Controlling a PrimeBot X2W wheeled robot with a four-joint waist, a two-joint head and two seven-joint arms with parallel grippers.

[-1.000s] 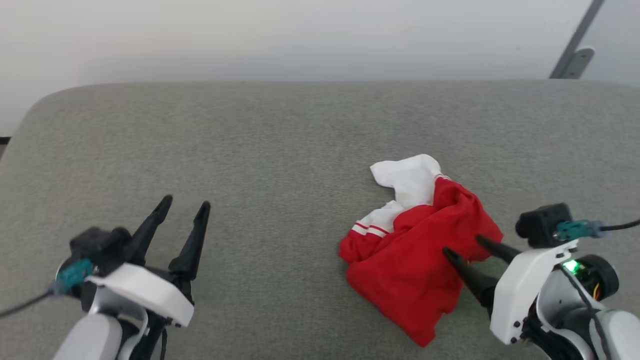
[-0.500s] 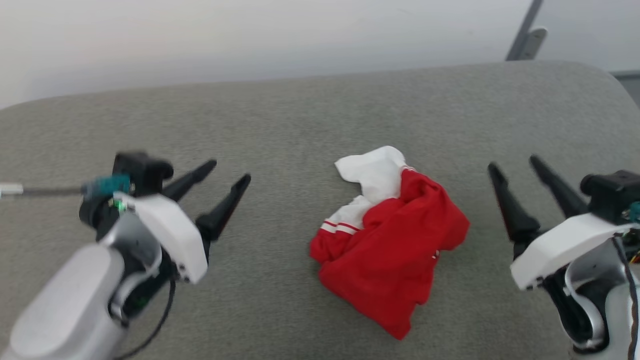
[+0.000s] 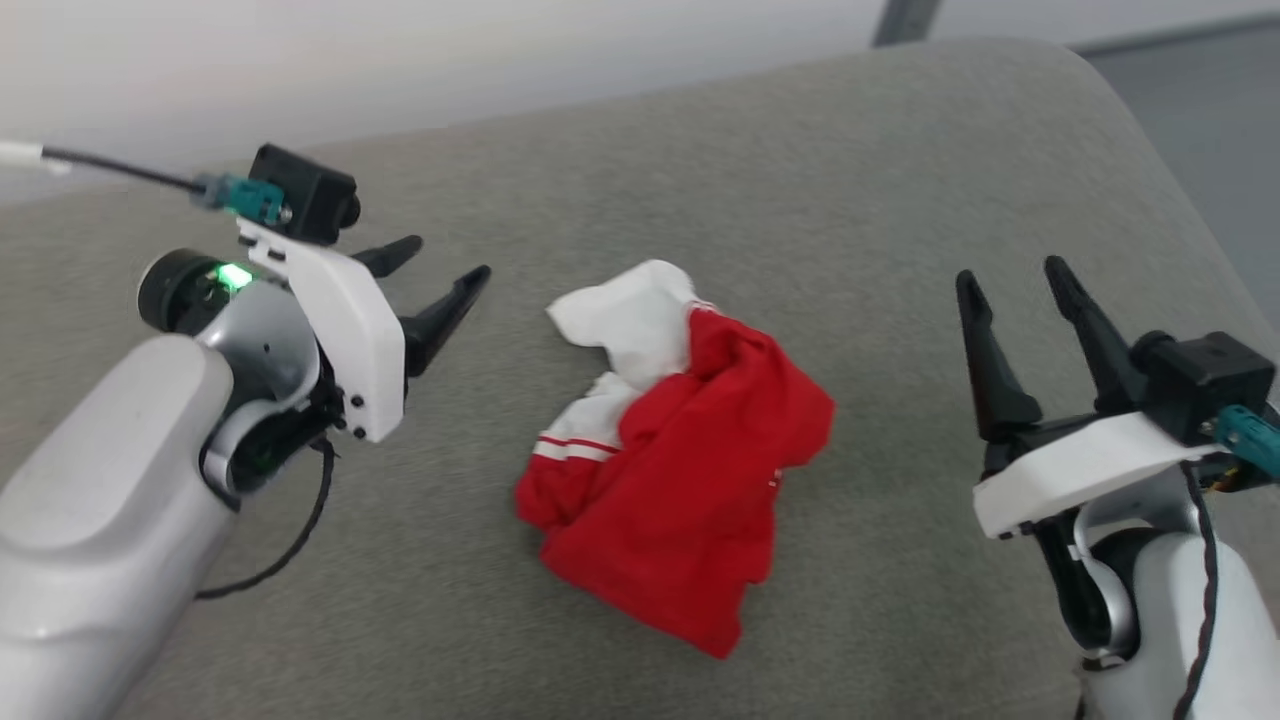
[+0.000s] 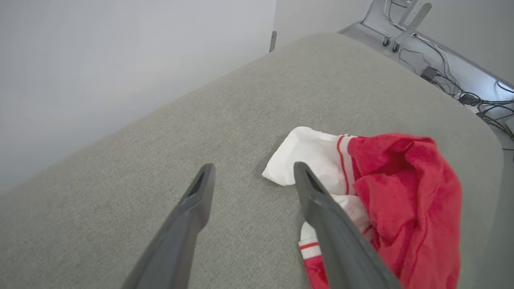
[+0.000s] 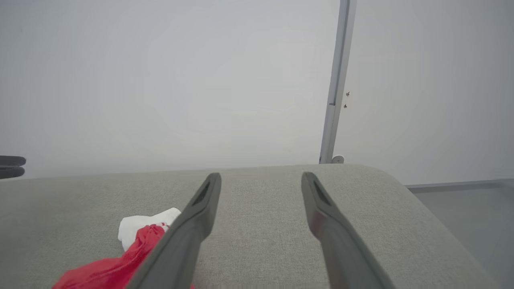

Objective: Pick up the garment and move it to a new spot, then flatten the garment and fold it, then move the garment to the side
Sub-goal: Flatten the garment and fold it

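Left pincer [image 3: 449,258] at ten o'clock of the garment [image 3: 680,470] and right pincer [image 3: 1010,272] at three o'clock both gape wide and empty, clear of it, so flattening, folding and setting aside look undone: it lies mid-way across the grey worktop [image 3: 800,200], a crumpled red heap with white cuffs [image 3: 630,320] at eleven o'clock.

A: Where does the head view look from?
B: High above, tilted down at the grey table top [image 3: 700,150].
A: The wrist views?
B: Low, near it; left faces down over the crumpled red-and-white garment [image 4: 401,192], right faces the pale wall [image 5: 160,80]. All share that garment.
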